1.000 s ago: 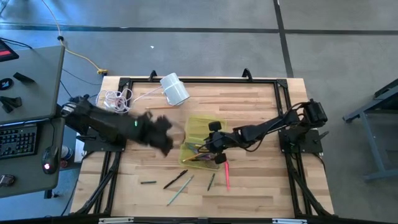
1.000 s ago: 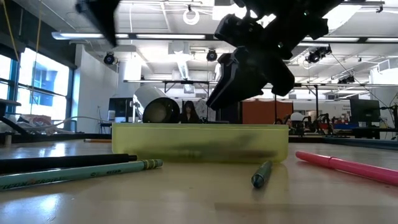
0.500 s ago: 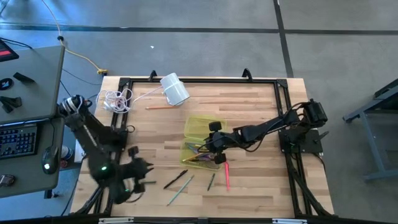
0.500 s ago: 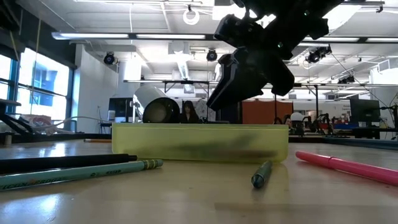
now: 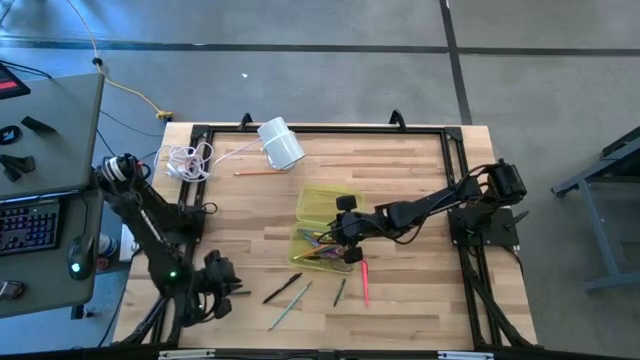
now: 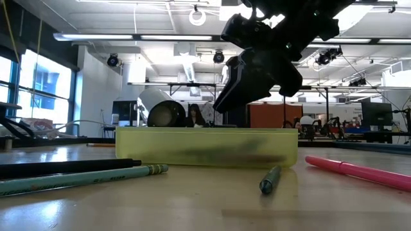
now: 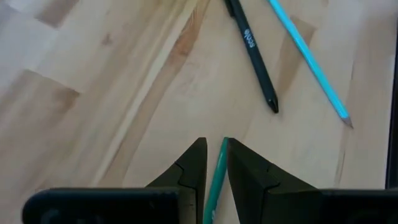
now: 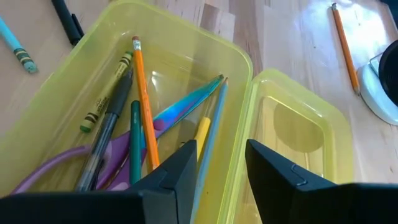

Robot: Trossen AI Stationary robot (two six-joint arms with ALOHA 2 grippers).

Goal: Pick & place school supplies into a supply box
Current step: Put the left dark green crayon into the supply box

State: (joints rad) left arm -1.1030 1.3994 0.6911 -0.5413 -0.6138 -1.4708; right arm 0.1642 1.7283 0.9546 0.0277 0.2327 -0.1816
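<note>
The left gripper [image 7: 211, 163], at the table's seven o'clock corner, hovers part open above a green pen [image 7: 215, 180]; the right gripper [image 8: 221, 155] hovers spread and empty over the supply box [image 5: 322, 225] at centre. Several pencils and the scissors [image 8: 177, 109] already lie inside, while I judge roughly five supplies remain, including the black pen [image 7: 255, 53], teal pencil [image 7: 310, 63] and pink pen [image 5: 365, 279] around six o'clock.

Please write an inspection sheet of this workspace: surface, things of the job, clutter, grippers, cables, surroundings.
Surface: wooden table.
Job's things: supply box open, scissors and pencils inside; pink pen, black pen, teal pencil lie outside.
Clutter: white cylinder at the far edge.
Grippers: left gripper part open above a green pen; right gripper open above the box.
Cables: coiled white cord; yellow cable on floor.
Surroundings: desk with keyboard.
</note>
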